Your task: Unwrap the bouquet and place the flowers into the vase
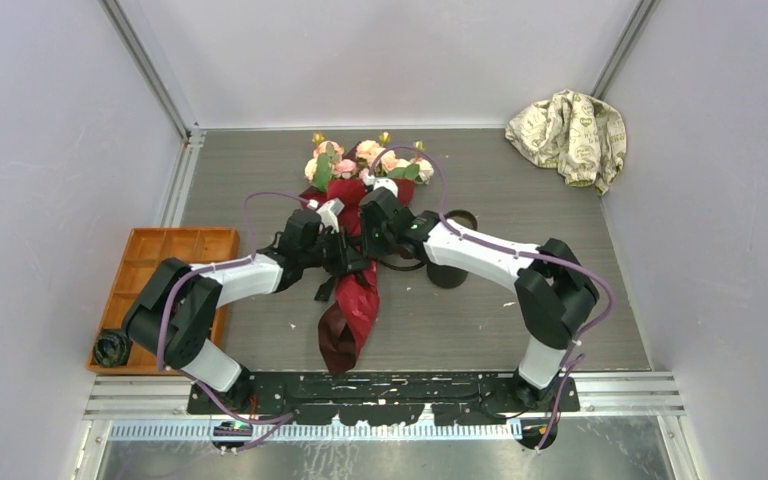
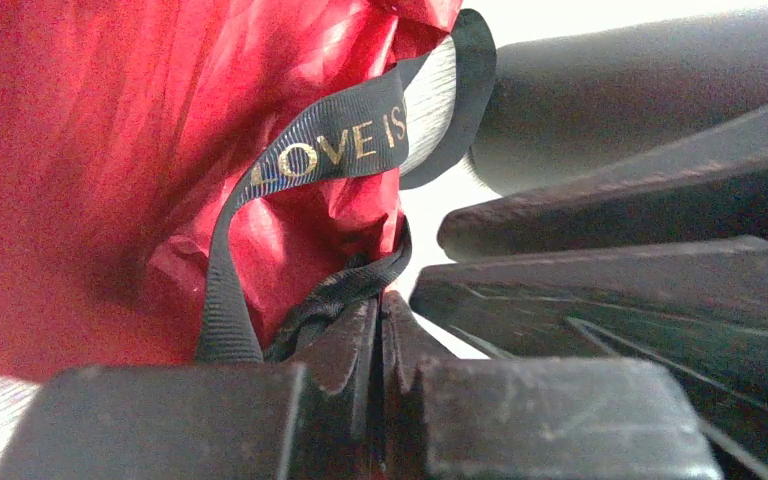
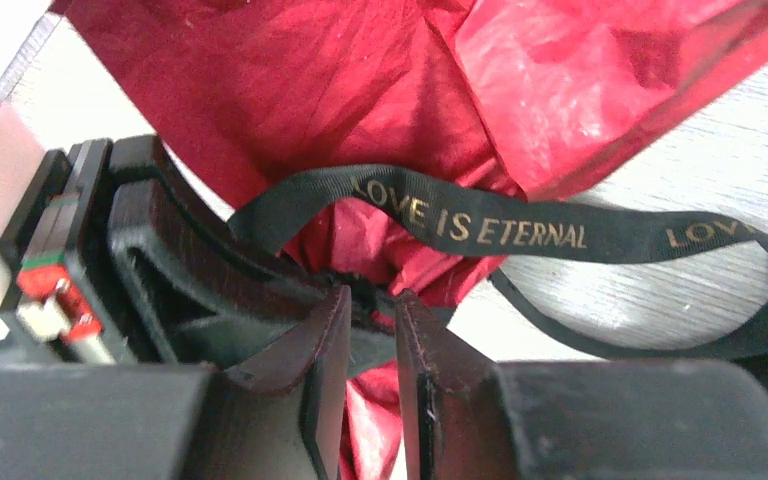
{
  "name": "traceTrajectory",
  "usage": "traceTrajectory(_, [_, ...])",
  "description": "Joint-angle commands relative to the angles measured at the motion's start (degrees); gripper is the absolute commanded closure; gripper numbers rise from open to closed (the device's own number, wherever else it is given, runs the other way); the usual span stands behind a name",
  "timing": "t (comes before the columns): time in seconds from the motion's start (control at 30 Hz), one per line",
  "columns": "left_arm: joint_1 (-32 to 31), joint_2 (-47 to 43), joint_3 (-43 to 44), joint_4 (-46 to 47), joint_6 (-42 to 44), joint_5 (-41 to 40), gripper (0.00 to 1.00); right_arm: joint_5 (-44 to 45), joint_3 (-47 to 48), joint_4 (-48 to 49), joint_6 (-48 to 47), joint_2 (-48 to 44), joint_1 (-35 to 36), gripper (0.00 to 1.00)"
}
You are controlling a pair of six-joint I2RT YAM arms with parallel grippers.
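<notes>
**Bouquet wrapped on the tabletop, both jaws at its ribbon**

Bouquet (image 1: 345, 192) lies flat near the middle of the grey tabletop (image 1: 560, 300). Its flowers (image 1: 370, 160), pink, peach and cream with yellow buds, point to the far edge. The tail of its dark red wrapping paper (image 1: 355, 300) trails toward the arm bases. A black ribbon (image 3: 480, 228) with gold lettering is tied around the bouquet's waist, and one loop of it lies loose on the tabletop beside the paper.

The left arm (image 1: 230, 280) reaches in from the bouquet's left side and the right arm (image 1: 480, 255) from its right. Both meet over the bouquet's waist, nearly touching each other.

In the left wrist view the left jaws are pressed together. A bunched strand of ribbon runs straight into the fingertips (image 2: 345, 340), so they grip the ribbon, with the red paper just behind it.

In the right wrist view the right jaws stand a narrow gap apart, with the ribbon's dark knot sitting between the fingertips (image 3: 330, 330). I cannot tell whether they pinch it or merely flank it.

The vase (image 1: 448, 276), matte black, sits just right of the bouquet's waist, partly hidden under the right arm. I cannot tell whether it is upright.

An orange compartment tray (image 1: 160, 260) lies well left of the bouquet. A crumpled beige patterned cloth (image 1: 570, 135) lies well to the bouquet's right, level with the flowers.
</notes>
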Motion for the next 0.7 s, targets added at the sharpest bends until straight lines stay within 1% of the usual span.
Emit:
traceTrajectory(0.0, [0.0, -1.2, 0.3, 2.3, 0.8, 2.3, 0.93, 2.0, 4.9, 1.7, 0.9, 3.9, 0.3, 0.72])
traceTrajectory(0.1, [0.1, -0.8, 0.2, 1.7, 1.2, 2.3, 0.91, 3.2, 7.2, 0.8, 1.3, 7.8, 0.2, 0.74])
traceTrajectory(0.2, [0.1, -1.0, -0.3, 1.4, 1.6, 2.1, 0.9, 4.8, 9.6, -0.8, 1.8, 11.1, 0.2, 0.78])
traceTrajectory(0.27, [0.1, -1.3, -0.5, 1.1, 2.1, 1.8, 0.93, 5.0, 11.0, -1.6, 2.2, 13.0, 0.0, 0.8])
traceTrajectory(0.33, [0.1, -1.7, -0.6, 0.5, 2.6, 1.4, 0.99, 4.8, 11.7, -2.1, 2.7, 14.5, -0.1, 0.82])
traceTrajectory(0.4, [0.1, -2.5, -0.7, -0.4, 3.1, 1.2, 1.0, 4.6, 12.2, -2.7, 3.1, 15.7, -0.1, 0.82])
traceTrajectory(0.57, [0.1, -7.1, -0.1, -4.7, 2.6, 1.4, 1.0, 4.1, 13.4, -3.8, 4.4, 17.8, -0.9, 0.83])
traceTrajectory(0.67, [0.1, -12.3, 1.9, -11.5, 3.1, -0.3, 1.0, 3.4, 13.8, -4.2, 4.8, 18.7, -1.8, 0.83])
